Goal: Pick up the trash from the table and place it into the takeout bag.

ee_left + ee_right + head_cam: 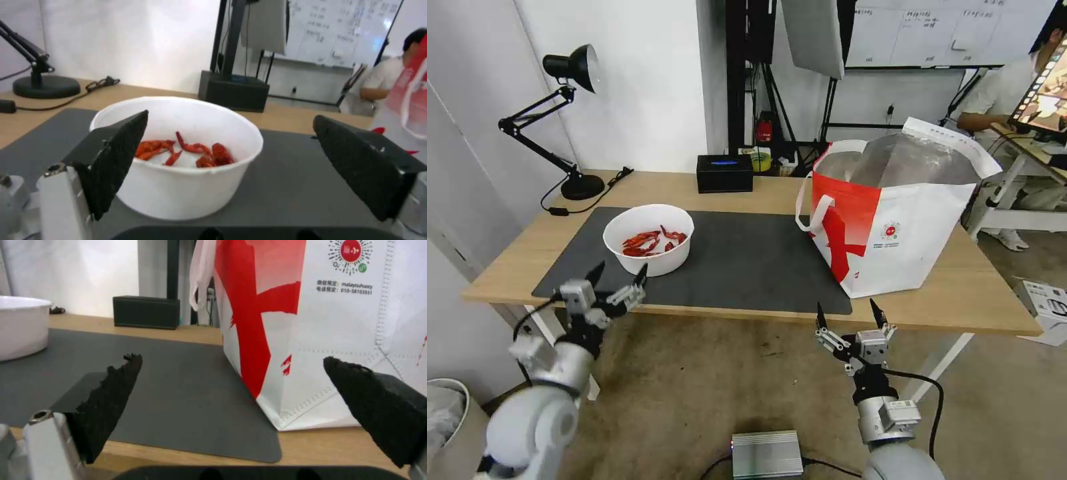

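White plastic was what caught the eye first: the white bowl of red shells was seen standing upright on the left part of the dark grey mat, which was spread over the light-wood table. Red shells were piled in the bottom of the bowl. The left gripper was held at the near edge of the table, just in front of the bowl, its fingers spread wide with nothing between them; in the left wrist view one black fingertip was seen overlapping the bowl's near wall, though contact could not be judged. The right gripper was poised above the table's near edge, in front of the takeout bag, and its jaws were likewise parted and empty. The bag was found standing upright on the right side of the table, mouth open, silver lining showing, its near left corner resting on the mat's right end. A black box was noted at the far edge of the table, and a black desk lamp at the far left
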